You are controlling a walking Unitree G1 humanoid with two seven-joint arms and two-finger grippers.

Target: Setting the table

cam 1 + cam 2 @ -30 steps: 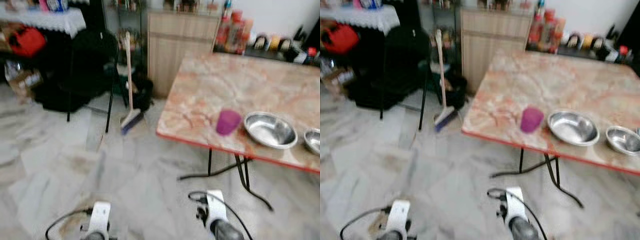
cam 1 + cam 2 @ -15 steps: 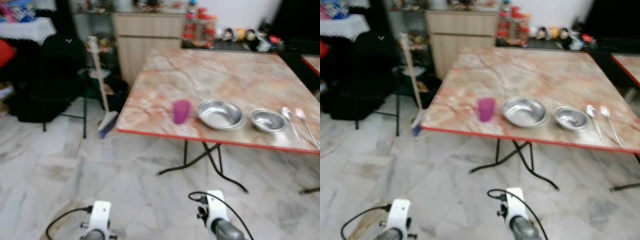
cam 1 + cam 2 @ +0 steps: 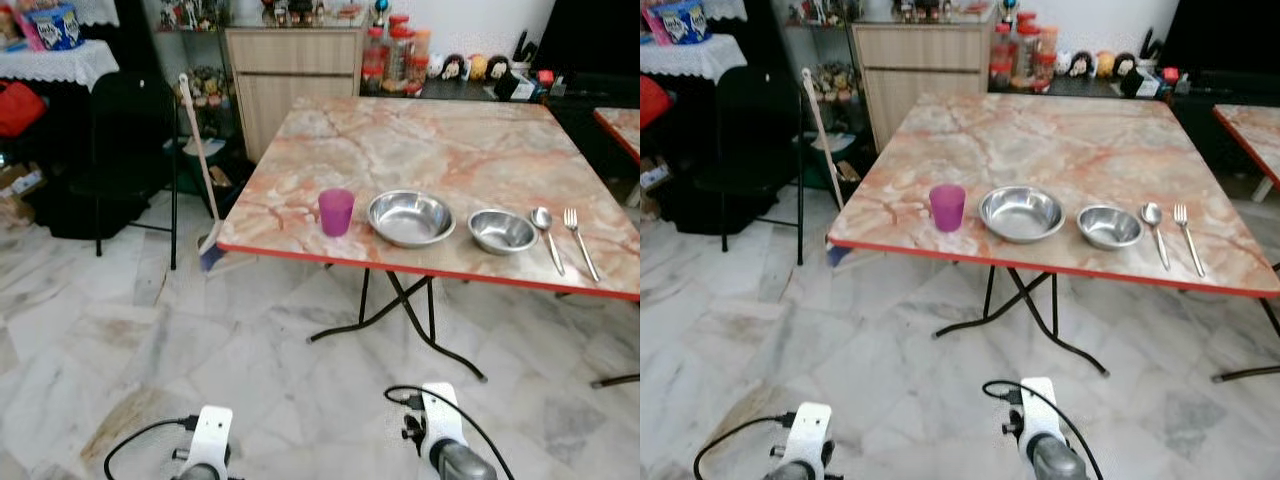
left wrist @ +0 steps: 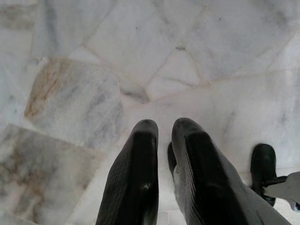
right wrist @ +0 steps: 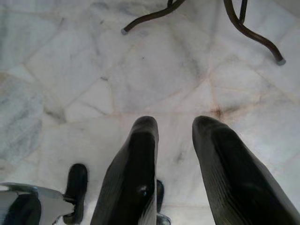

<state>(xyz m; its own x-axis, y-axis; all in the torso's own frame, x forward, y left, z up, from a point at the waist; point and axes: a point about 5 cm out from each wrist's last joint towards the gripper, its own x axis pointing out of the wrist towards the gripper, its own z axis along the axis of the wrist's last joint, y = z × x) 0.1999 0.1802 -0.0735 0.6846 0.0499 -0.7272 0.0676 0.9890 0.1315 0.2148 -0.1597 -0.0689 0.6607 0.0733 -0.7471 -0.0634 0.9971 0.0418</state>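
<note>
A marble-topped table point(image 3: 430, 150) with a red edge stands ahead of me. Along its near edge sit a purple cup point(image 3: 336, 211), a large steel bowl point(image 3: 411, 217), a small steel bowl point(image 3: 502, 230), a spoon point(image 3: 546, 235) and a fork point(image 3: 580, 240), in a row from left to right. Both arms hang low over the floor, well short of the table. My left gripper point(image 4: 164, 129) points at the marble floor with its fingers almost touching and nothing in them. My right gripper point(image 5: 176, 124) is open and empty above the floor, near the table's feet.
Black folding legs point(image 3: 400, 310) cross under the table. A broom point(image 3: 200, 170) leans by the table's left corner, next to a black chair point(image 3: 120, 150). A wooden cabinet point(image 3: 290, 70) and jars stand behind. A second table's corner point(image 3: 620, 125) shows at the right.
The whole view has swung so the table now sits in the middle and the blur has cleared; the spoon and fork came into sight. Both arms hang as before.
</note>
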